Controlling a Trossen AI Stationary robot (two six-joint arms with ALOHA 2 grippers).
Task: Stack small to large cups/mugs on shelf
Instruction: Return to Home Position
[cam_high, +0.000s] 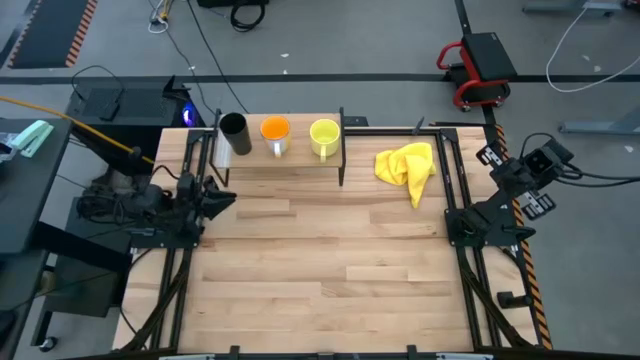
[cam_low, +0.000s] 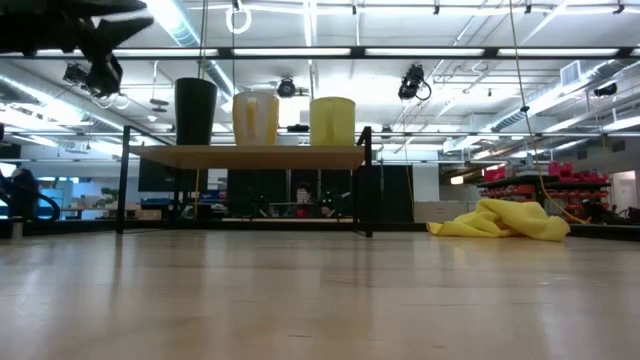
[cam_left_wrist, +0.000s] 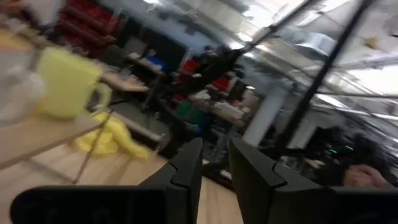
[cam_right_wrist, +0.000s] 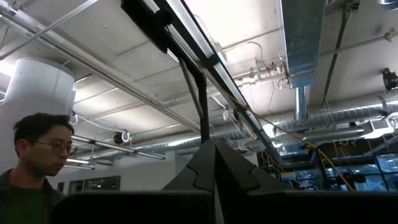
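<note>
High view: I am seeing all three vessels standing in a row on the shelf (cam_high: 300, 158). The black cup (cam_high: 234, 130) is sitting at its left end, the orange mug (cam_high: 275, 131) in the middle, and the yellow mug (cam_high: 324, 134) at its right end. The left gripper (cam_left_wrist: 214, 152) is hovering near the shelf's left end, its fingers showing only a narrow gap and gripping nothing. The right gripper (cam_right_wrist: 215, 146) is waiting well to the right of the shelf, beyond the yellow cloth (cam_high: 407, 165), with its fingers pressed together, empty and aiming up at the ceiling.
</note>
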